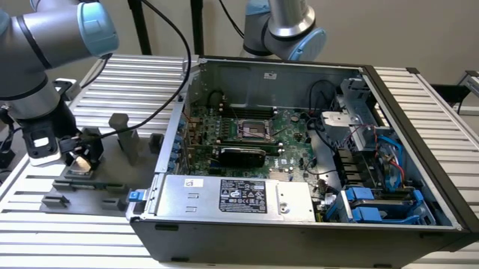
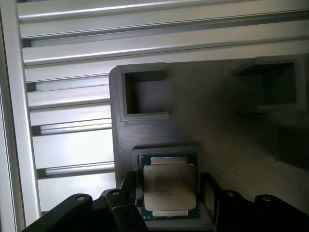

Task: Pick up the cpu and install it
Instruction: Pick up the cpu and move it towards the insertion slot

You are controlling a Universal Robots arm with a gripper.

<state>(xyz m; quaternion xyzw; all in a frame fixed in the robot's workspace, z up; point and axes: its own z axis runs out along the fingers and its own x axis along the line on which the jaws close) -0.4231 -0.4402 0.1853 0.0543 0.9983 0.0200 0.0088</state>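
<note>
The cpu, a small square chip with a silvery top on a green edge, lies in the recess of a grey holder block. My gripper is down over it, and its black fingers sit against two opposite sides of the chip. In the exterior view the gripper stands over the cpu at the exterior view's left, outside the computer case. The dark socket lies on the green motherboard inside the case.
The open computer case takes up the middle and the exterior view's right, with a silver power supply at its front. Upright grey posts stand on the fixture beside the gripper. A black cable hangs from the arm towards the case. A second arm's base stands behind.
</note>
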